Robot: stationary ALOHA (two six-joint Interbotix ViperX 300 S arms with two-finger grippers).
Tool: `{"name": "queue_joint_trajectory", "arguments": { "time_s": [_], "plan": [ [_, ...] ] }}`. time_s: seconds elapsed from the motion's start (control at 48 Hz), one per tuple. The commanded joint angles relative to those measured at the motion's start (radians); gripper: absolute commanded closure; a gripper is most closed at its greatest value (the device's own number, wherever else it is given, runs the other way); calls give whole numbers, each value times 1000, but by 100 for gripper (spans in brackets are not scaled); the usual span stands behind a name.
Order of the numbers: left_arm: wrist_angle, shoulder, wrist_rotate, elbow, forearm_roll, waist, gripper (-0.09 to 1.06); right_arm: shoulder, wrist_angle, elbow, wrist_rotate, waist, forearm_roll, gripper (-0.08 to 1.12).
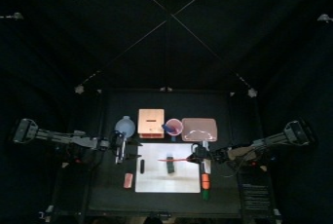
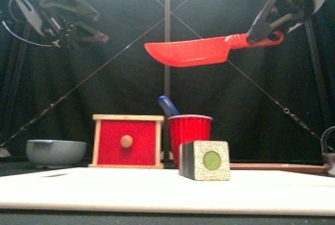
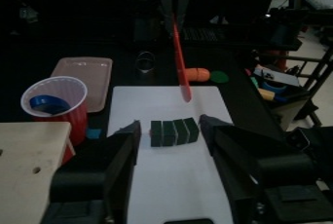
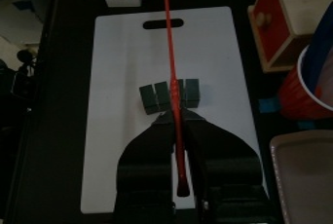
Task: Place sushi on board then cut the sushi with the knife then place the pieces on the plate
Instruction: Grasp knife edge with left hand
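A dark green sushi roll (image 2: 205, 159) stands in slices on the white cutting board (image 2: 144, 192), near the board's middle (image 4: 170, 93). My right gripper (image 2: 265, 31) is shut on the handle of the red knife (image 2: 190, 51). The blade is held level, high above the roll, and in the right wrist view the knife (image 4: 170, 72) runs edge-on over the sushi. My left gripper (image 2: 59, 14) hangs open, high at the left. The left wrist view looks down on the sushi (image 3: 172, 131) between the open jaws, which do not touch it. The pink plate (image 1: 198, 129) lies behind the board.
Behind the board stand the blue-grey bowl (image 2: 55, 151), the wooden box with a red drawer (image 2: 128, 141) and the red cup (image 2: 190, 136) holding a blue knife (image 2: 167, 104). Small orange toy foods lie left (image 1: 129, 179) and right (image 1: 205, 182) of the board.
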Motion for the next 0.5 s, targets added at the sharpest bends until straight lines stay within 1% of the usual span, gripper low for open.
{"name": "queue_joint_trajectory", "arguments": {
  "time_s": [0.021, 0.208, 0.354, 0.5],
  "plan": [
    [25, 44, 0, -66, 3, -12, 2, 12, -15, -6, -6, -14, -6, 70],
    [98, 140, 0, -138, 3, -17, 1, 54, -26, -12, -6, -23, -32, 70],
    [137, 215, -2, -190, 3, -25, 1, 83, -26, -23, -5, -38, -40, 70],
    [169, 307, 2, -236, 5, -31, 2, 103, -31, -34, -6, -51, -46, 71]
  ]
}}
